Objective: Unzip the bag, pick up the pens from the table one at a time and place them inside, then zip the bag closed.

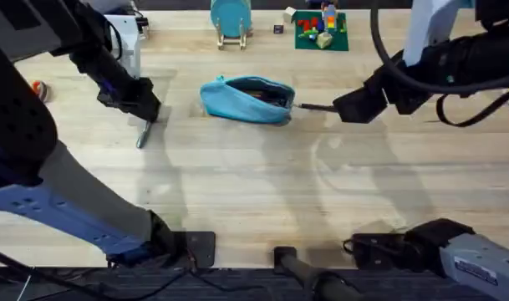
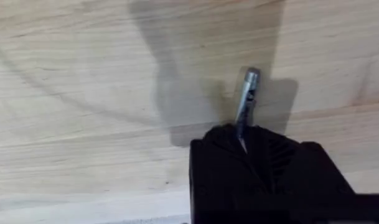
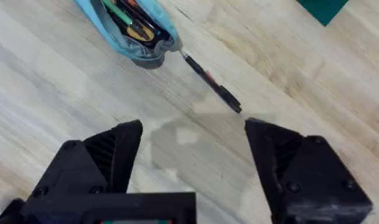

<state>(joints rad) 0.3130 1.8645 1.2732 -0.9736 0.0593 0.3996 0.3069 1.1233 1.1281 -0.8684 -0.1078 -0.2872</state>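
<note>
While the bag (image 1: pixel 247 99) lies unzipped on the bench (image 1: pixel 262 192), mouth gaping, coloured items visible inside, both pens are not yet in.

- Silver-grey pen (image 1: pixel 144 134): pinched in the left claw (image 1: pixel 145 117), jaws closed on its upper part, lower end angled down to the bench. Bag sits well off to that claw's inner side.
- Black pen (image 3: pixel 211 81): flat on the bench just ahead of the right claw (image 3: pixel 192 158), one tip almost touching the bag's end. Right claw wide, empty, hovering high above the bench.

Risks, as I judge them:
- Left grip is near one end; pen could pivot or slip during carry.
- Long pen may catch the bag's soft lip and shove the bag.
- Right claw descending could nudge the black pen, rolling it.
</note>
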